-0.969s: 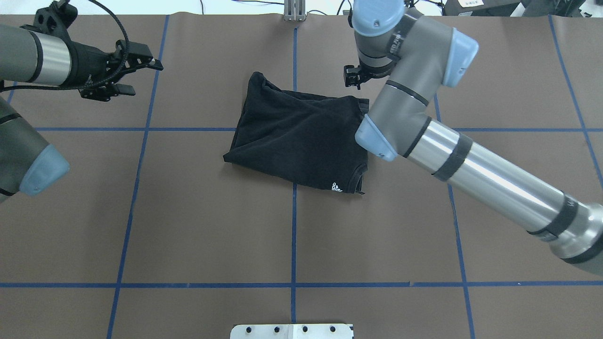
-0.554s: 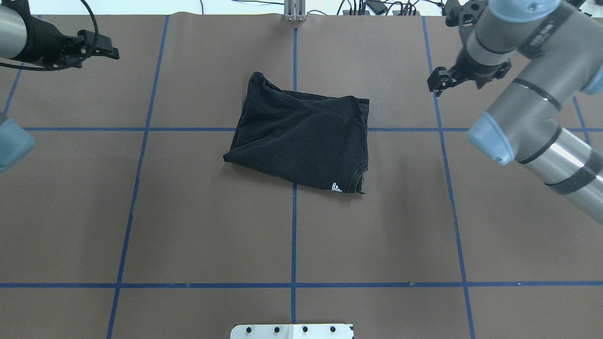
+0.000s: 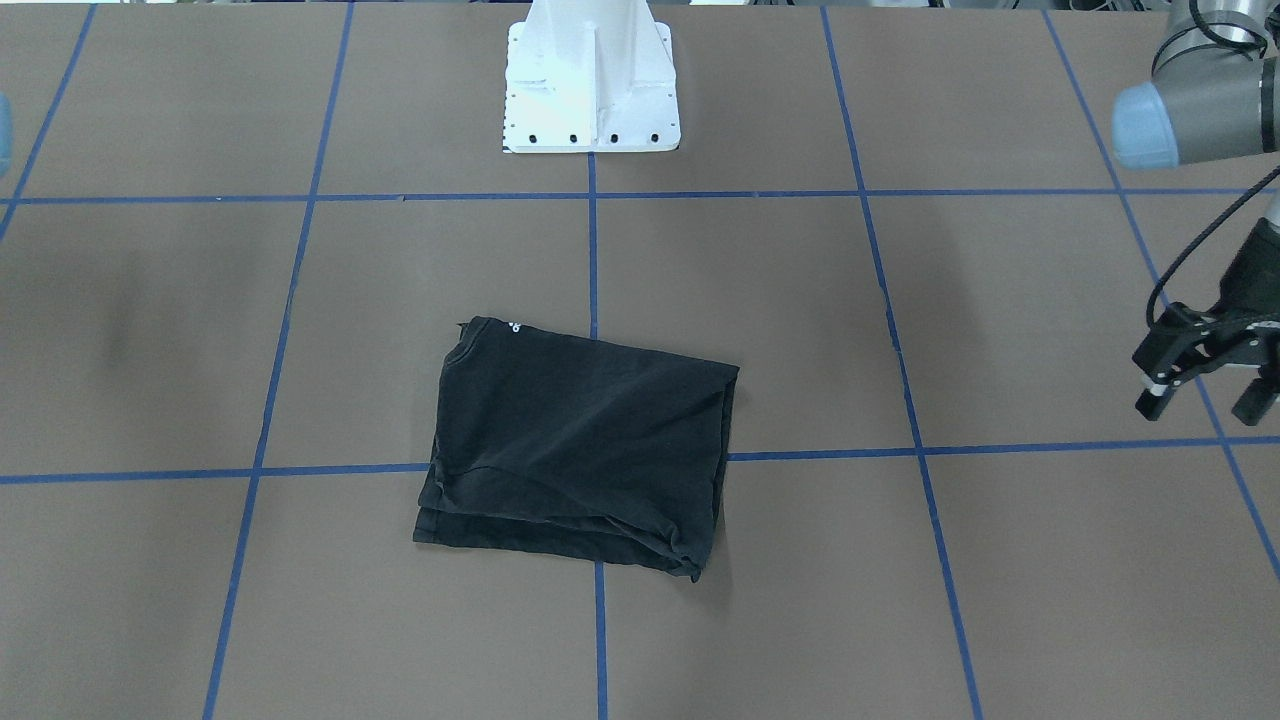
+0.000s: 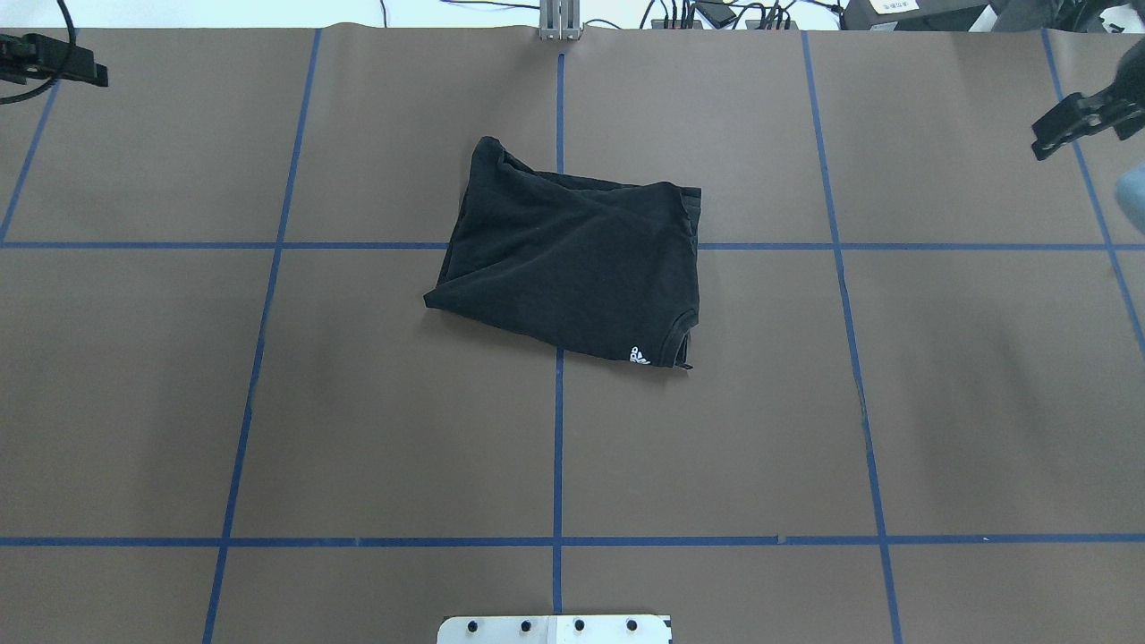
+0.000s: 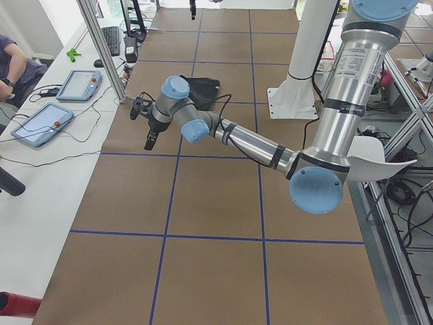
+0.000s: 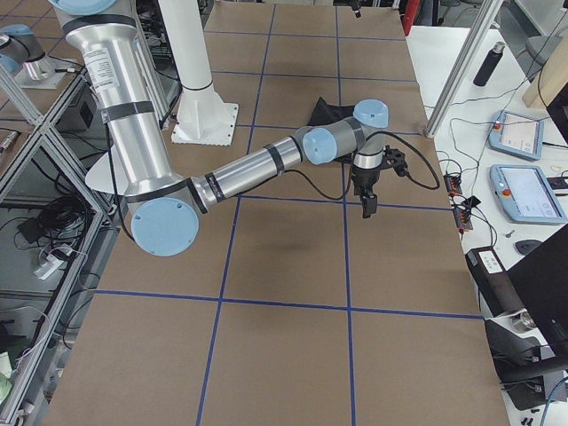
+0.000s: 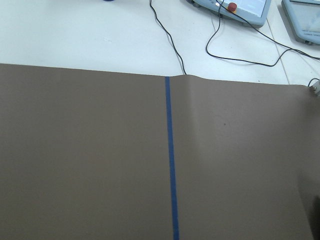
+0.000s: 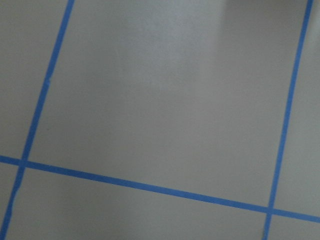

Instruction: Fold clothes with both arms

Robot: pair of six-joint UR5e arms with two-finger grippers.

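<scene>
The black T-shirt (image 4: 572,259) lies folded into a rough rectangle at the middle of the brown table, plain side up, with a small white mark by the collar. It also shows in the front-facing view as the shirt (image 3: 580,450). Neither gripper touches it. My left gripper (image 3: 1200,405) hangs open and empty far out at the table's left side, its tip just showing in the overhead view (image 4: 85,72). My right gripper (image 4: 1069,130) sits at the far right edge, cut off by the frame. In the exterior right view the right gripper (image 6: 364,197) has its fingers apart and holds nothing.
The white pedestal base (image 3: 590,90) stands at the robot's side of the table. Blue tape lines grid the brown mat. A side bench holds tablets (image 5: 40,122) and cables, with a person's arm (image 5: 13,64) beside it. More tablets (image 6: 525,191) lie past the far edge.
Both arms have swung outward from near the shirt to the table's left and right edges. The shirt has not moved.
</scene>
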